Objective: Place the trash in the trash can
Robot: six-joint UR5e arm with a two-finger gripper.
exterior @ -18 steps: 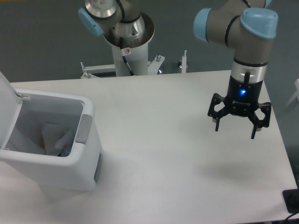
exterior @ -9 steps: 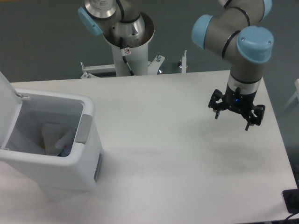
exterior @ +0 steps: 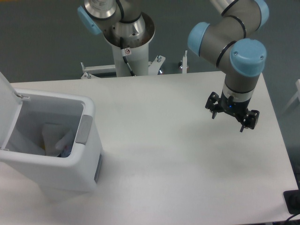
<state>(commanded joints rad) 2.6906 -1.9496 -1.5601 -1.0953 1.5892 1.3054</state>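
**Over the right side of the table: empty black gripper, trash in the bin**

Above the right half of the white table [exterior: 178, 159] hangs the black two-finger gripper [exterior: 228, 123], fingers spread apart, nothing between them, clear of the tabletop. Just above it, a grey wrist section with a light-blue end cap [exterior: 245, 57], then a second grey joint with a blue cap [exterior: 199, 38] leading up and out of the top edge. Behind, at the far edge of the table, the silver arm pedestal [exterior: 129, 42] on its white bracket.

Well apart, at the left edge of the table, the white rectangular plastic bin with rounded corners [exterior: 70, 176], its grey front latch panel [exterior: 83, 129] facing right and its hinged white lid [exterior: 8, 110] tipped open to the left. Inside, resting against the bottom, the crumpled clear-white plastic wrapper [exterior: 50, 133] and, beside it, a crushed clear plastic bottle [exterior: 65, 143], only partly visible over the rim.
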